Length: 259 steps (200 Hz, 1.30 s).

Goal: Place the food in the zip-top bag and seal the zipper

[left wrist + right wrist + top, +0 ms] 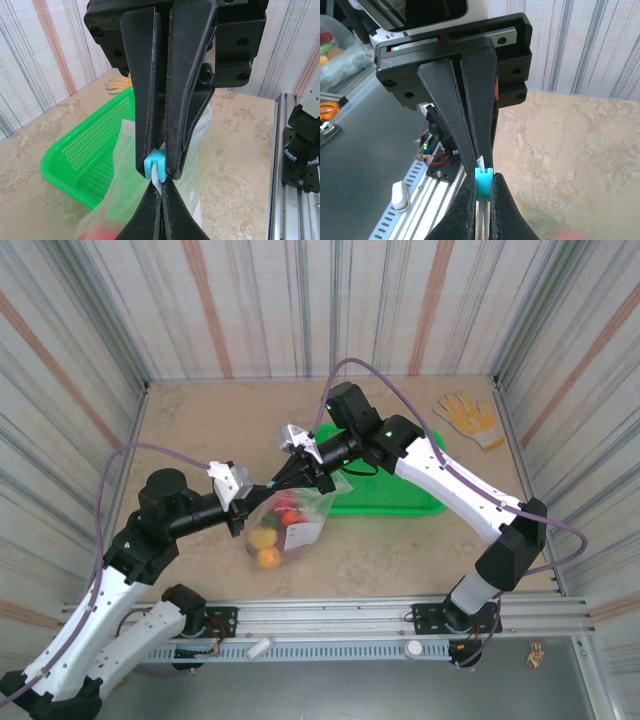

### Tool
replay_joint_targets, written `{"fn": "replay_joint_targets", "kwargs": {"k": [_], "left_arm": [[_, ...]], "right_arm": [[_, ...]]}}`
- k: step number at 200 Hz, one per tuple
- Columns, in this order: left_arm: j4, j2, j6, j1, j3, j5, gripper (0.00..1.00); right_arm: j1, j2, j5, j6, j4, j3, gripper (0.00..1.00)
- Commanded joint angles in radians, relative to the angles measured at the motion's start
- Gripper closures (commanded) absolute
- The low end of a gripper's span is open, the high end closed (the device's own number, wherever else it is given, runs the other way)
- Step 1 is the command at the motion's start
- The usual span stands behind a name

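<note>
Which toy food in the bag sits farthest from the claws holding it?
The orange one, at the bag's bottom end; the yellow one sits next to it and the red ones lie nearer the top.

Blocked mid-table by two arms (440, 475) meeting over the zip-top bag (285, 525). Crowded just to the right by the green basket (400, 504). Open across the far-left tabletop (200, 420) and to the bag's near right. Hemmed on three sides by striped walls (60, 390), yellow glove (468, 418) in the far-right corner.
</note>
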State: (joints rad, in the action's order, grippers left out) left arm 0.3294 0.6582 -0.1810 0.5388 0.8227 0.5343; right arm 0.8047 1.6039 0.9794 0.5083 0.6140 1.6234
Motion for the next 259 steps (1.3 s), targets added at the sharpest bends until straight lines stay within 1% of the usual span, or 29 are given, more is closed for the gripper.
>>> {"fn": "replay_joint_targets", "kwargs": {"k": [1,66,115,139,152,194,220,259], "left_arm": [[-0.027,-0.001,-0.023,0.006,0.049,0.021,1.0],[-0.053,-0.096,-0.028,0.005,-0.006,-0.115,1.0],[-0.075,-0.114,-0.022,0.004,-0.028,-0.164,1.0],[-0.075,-0.115,-0.022,0.005,-0.028,-0.154,1.0],[-0.073,-0.116,-0.02,0.005,-0.028,-0.169,1.0],[-0.085,-0.168,-0.026,0.005,-0.042,-0.271,1.0],[-0.087,-0.201,-0.036,0.005,-0.045,-0.368,1.0],[-0.098,-0.242,-0.045,0.006,-0.046,-0.505,1.0]], "right_arm": [[0.018,-0.01,-0.025,0.016,0.031,0.01,1.0],[-0.037,-0.071,-0.092,-0.01,-0.014,-0.068,1.0],[-0.051,-0.092,-0.111,-0.026,-0.031,-0.099,1.0],[-0.054,-0.096,-0.117,-0.025,-0.025,-0.099,1.0],[-0.056,-0.097,-0.126,-0.022,-0.021,-0.099,1.0],[-0.081,-0.12,-0.163,-0.026,-0.012,-0.116,1.0],[-0.094,-0.139,-0.211,-0.034,-0.02,-0.14,1.0],[-0.109,-0.167,-0.252,-0.04,-0.031,-0.179,1.0]]}}
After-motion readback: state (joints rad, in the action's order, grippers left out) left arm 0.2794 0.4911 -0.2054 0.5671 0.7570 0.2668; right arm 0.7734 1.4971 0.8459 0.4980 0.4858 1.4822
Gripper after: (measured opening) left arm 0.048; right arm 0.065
